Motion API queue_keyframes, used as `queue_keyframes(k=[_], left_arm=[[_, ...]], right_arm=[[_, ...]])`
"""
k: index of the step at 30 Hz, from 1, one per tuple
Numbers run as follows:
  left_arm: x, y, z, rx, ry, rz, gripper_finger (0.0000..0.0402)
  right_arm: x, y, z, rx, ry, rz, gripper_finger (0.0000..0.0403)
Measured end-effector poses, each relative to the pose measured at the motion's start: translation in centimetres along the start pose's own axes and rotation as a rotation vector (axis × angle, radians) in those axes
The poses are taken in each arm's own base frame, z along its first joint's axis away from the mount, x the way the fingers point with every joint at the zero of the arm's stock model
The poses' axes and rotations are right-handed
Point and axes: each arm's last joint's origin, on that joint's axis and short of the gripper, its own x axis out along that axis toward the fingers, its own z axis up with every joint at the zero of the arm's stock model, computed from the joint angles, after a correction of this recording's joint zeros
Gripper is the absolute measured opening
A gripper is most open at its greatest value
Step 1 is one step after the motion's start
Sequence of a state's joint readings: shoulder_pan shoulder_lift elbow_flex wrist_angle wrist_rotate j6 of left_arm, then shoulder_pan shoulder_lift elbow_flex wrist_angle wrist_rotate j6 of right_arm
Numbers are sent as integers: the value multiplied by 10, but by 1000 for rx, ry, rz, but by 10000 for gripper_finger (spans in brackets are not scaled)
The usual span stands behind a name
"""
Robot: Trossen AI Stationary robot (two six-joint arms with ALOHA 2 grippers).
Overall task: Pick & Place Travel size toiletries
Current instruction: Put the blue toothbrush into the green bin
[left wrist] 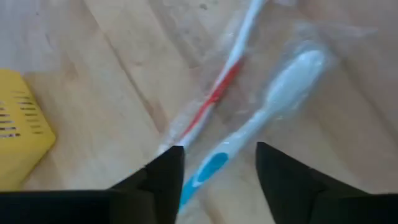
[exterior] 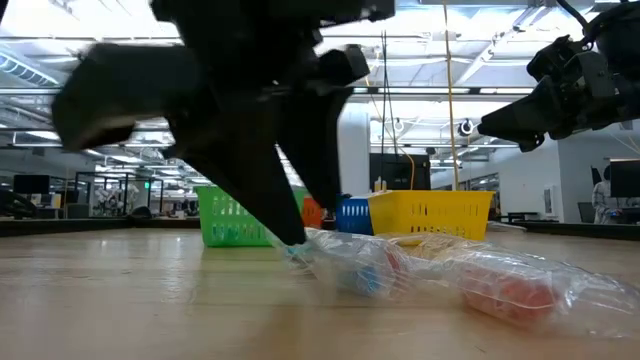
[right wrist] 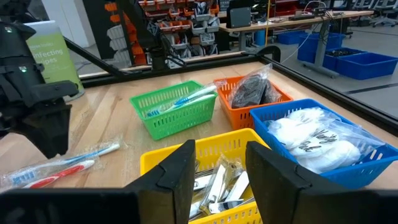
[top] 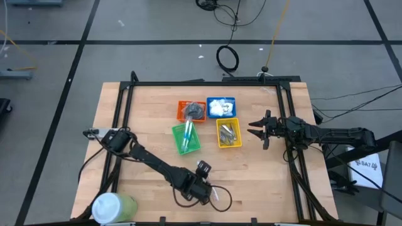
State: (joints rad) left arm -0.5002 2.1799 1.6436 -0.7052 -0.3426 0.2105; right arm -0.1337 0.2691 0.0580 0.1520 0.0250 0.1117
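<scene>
This is a robotics lab or workshop set in a large open industrial hall. The wooden table (top: 151, 94) is bounded by a black metal frame (top: 207, 82) and stands on a grey floor (top: 157, 22) marked with dark lines, with loose cables (top: 227, 58) trailing over it. Beyond the table, the low view shows a high ceiling with strip lights (exterior: 110, 45), glass-walled rooms and monitors (exterior: 30, 185). The right wrist view shows shelving packed with orange parts bins (right wrist: 177, 28), other work benches (right wrist: 273, 25), blue storage crates (right wrist: 348, 59) and a green-labelled tub (right wrist: 53, 53).
</scene>
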Motion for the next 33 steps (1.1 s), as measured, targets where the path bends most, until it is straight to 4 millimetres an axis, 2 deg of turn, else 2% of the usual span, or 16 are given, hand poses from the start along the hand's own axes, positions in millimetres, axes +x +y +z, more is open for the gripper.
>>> queue_keyframes(k=[3,6,10,15,22,30,33], left_arm=[[2,5,-1,47,3,-15,228],[6,9,-5,97,-7,-91,248],[16,16,-14,116,-7,-178,251],[25,24,-22,160,-35,-198,235],[29,28,-24,99,-74,-300,177],[31,28,-19,-43,-110,-304,61],[32,29,-17,-150,-120,-305,21]], right_arm=[[0,0,0,0,0,0,130],[0,0,0,0,0,0,130],[0,0,0,0,0,0,130],[0,0,0,0,0,0,130],[0,0,0,0,0,0,130],[0,0,0,0,0,0,130],[0,0,0,0,0,0,130]])
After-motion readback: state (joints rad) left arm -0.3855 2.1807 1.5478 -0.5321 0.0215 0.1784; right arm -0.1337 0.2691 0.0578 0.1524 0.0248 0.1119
